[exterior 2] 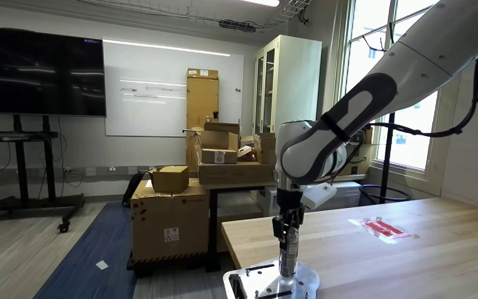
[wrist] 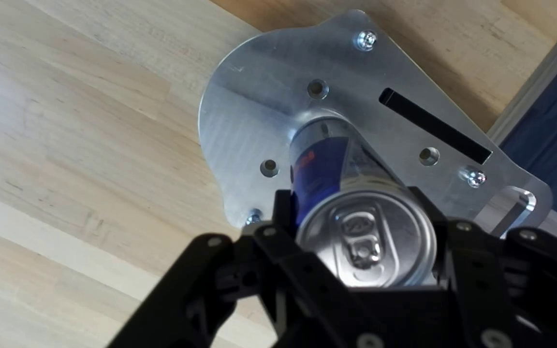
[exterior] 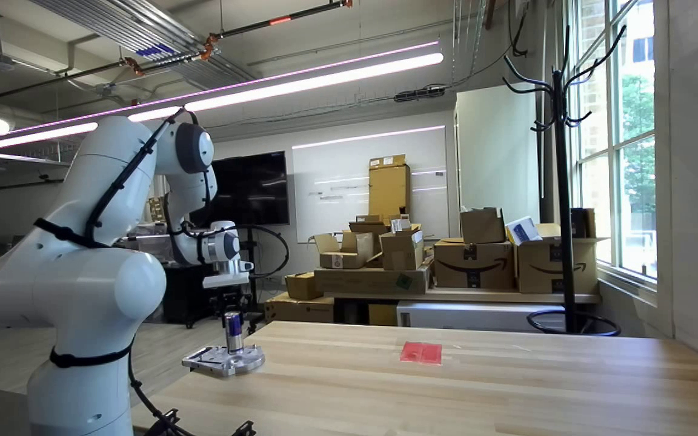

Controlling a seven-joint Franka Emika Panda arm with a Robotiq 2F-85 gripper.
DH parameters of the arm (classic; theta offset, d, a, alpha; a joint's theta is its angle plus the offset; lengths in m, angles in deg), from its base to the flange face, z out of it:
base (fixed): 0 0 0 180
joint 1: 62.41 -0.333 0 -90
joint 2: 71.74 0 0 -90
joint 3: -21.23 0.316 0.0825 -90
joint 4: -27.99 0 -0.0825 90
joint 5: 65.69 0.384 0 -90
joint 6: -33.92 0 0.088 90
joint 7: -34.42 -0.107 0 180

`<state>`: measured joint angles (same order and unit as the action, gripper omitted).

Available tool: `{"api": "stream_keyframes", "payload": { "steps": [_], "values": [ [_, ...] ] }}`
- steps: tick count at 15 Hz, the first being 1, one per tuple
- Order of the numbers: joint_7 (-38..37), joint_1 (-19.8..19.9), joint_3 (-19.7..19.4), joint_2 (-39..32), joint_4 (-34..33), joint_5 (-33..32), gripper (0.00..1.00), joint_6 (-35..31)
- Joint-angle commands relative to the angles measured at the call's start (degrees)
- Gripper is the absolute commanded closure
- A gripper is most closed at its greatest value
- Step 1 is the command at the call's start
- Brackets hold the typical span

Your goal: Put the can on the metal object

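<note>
Gripper (wrist: 353, 205): clamped on the can (exterior 2: 289, 255) near its top, a finger either side.
Can: upright in the grip; base, below the gripper, looks seated on the metal plate (wrist: 380, 130) (actual contact hard to confirm).
Can wall: probably stiff, slick, dents under hard squeeze; weight depends on fill.
Can grip: upper body just under the rim should suit.
Red patch (exterior: 421, 353): flat on the table (exterior: 537, 393), well apart from the gripper.

My tool (wrist: 357, 208) is black, the can (wrist: 341, 193) silver with blue toward ten o'clock, metal object (wrist: 254, 121) silver-grey, surface (wrist: 90, 145) pale-streaked.
</note>
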<state>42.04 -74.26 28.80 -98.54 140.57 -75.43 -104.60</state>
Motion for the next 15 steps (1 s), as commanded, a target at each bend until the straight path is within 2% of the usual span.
{"api": "stream_keyframes", "payload": {
  "steps": [1,8,9,12,15],
  "values": [
    [1.52,0.09,0.61,-1.57,-1.63,-0.6,0.67,-0.63],
    [1.66,-0.02,0.67,-2.59,-2.12,-0.47,0.67,-1.13],
    [1.41,-0.03,0.68,-2.62,-2.27,-0.27,0.24,-0.78],
    [0.92,-0.15,0.37,-2.1,-1.93,-0.57,0.03,-0.64],
    [0.65,-0.19,0.23,-1.01,-1.52,-0.67,0.0,-0.24]
  ]
}}
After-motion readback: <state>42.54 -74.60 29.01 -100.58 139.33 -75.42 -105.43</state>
